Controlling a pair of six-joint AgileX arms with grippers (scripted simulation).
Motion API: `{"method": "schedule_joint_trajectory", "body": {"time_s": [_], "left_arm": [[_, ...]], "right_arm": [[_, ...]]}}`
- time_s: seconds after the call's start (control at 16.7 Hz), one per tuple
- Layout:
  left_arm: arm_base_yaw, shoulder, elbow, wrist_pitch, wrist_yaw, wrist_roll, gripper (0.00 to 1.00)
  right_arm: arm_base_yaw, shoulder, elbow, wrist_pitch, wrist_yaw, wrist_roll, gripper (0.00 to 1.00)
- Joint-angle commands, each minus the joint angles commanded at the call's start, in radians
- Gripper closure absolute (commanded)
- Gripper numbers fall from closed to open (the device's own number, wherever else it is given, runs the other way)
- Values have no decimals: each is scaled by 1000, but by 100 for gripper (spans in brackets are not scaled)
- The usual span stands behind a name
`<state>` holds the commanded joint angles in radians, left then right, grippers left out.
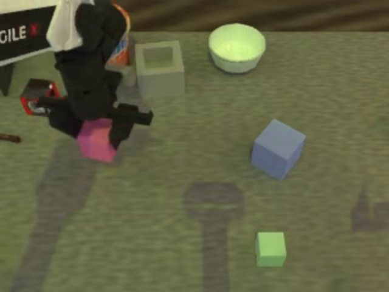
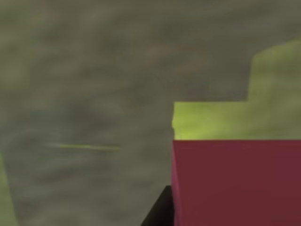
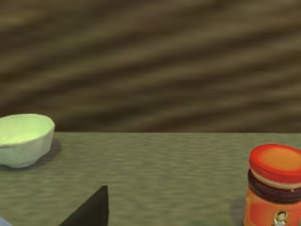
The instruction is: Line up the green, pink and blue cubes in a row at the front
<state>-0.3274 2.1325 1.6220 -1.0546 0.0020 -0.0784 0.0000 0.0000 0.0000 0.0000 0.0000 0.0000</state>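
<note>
**Pink cube in hand, row not yet formed**

The pink cube sat at the counter's left, my left end effector clamped on it. The green cube lay at the front; the blue cube lay mid-right, unaligned. My right end effector was out of the top view.

My left arm reaches down over the table's left side, its left gripper with fingers clamped on the pink cube, while my right arm stays out of the top view, only a dark fingertip showing at its wrist.
</note>
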Motion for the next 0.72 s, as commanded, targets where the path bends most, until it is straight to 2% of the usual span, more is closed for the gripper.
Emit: {"method": "schedule_joint_trajectory", "body": {"time_s": [0.48, 0.72], "left_arm": [[-443, -62, -52, -22, -13, -661, 100], [-591, -101, -78, -19, -19, -841, 100]], "right_arm": [[0, 0, 0, 0, 0, 0, 0], [0, 0, 0, 0, 0, 0, 0]]}}
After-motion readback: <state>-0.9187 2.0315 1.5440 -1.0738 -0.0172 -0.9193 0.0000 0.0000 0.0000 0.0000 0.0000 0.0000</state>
